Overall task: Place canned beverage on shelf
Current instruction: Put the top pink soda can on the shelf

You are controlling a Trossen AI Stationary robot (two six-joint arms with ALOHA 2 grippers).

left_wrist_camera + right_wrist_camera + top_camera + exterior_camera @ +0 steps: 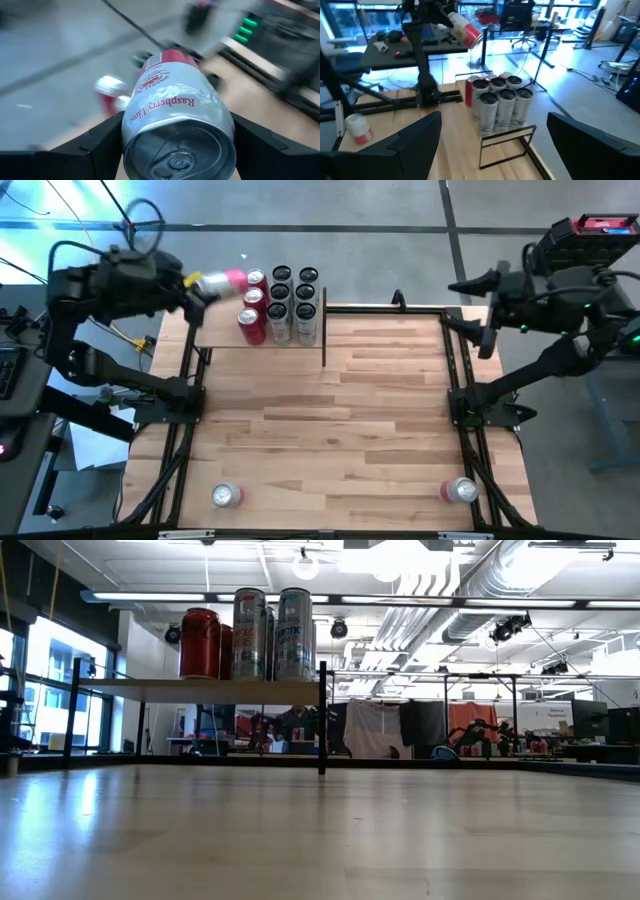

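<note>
While raised over the shelf's left end:
Left gripper (197,283): closed on a tilted raspberry-lime can (222,281).
Shelf (222,332): set at the worktop's (380,400) far left, nine cans (283,304) carried.
Right gripper (478,308): held wide apart, nothing gripped.

Silver-and-pink can (177,115) lettered in red; red and silver cans (280,305) on light-wood shelf (225,332).

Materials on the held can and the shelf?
Can in the left gripper: looks like thin metal, probably aluminium; shiny bare end with pull tab, printed matte side. Shelf: pale wood-grain board, whether solid or veneer unclear; thin black posts look like painted metal.
</note>
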